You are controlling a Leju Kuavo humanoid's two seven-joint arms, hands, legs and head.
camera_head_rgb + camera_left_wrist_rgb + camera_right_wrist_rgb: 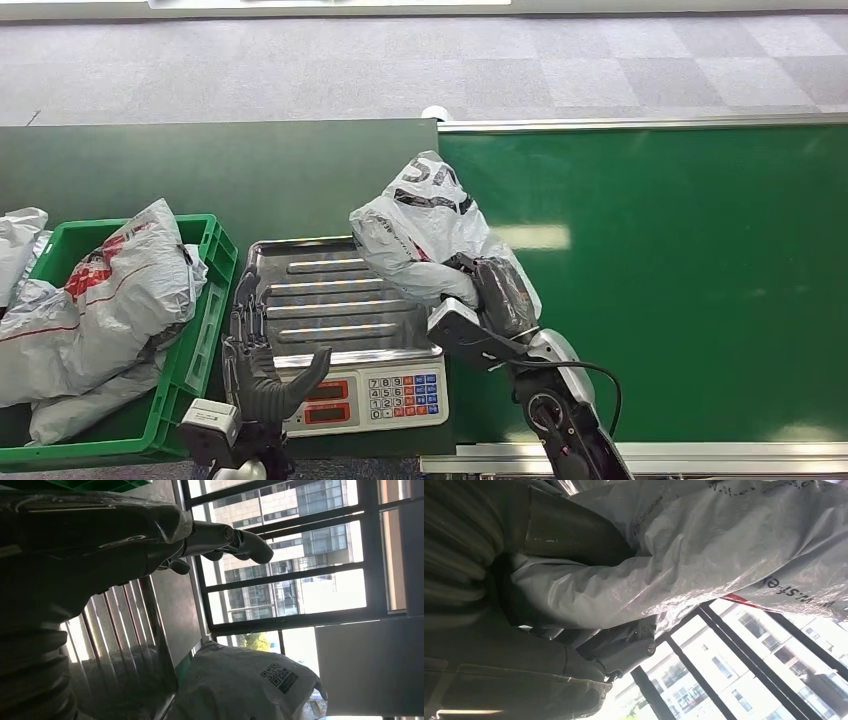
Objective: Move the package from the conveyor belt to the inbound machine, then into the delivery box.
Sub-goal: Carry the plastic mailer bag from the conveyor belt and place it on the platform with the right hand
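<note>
- Left hand [262, 375]: fingers [245, 300] spread wide and holding nothing, raised over the scale's tray [330, 290], with the package off to their right.
- Right hand [495, 290]: fingers clasp the white package [420, 225], which overhangs the tray's right corner beside the conveyor belt [690, 270].

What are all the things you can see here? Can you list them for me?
package: one, white-grey bag, held over the scale's edge beside the belt
conveyor belt: one, green, on the right
scale: one, silver ribbed tray with keypad, in the middle
crate: one, green, on the left
bags: several, white-grey, piled in the crate
left robot hand: dark, empty, fingers apart over the scale's front
right robot hand: dark, grips the package
</note>
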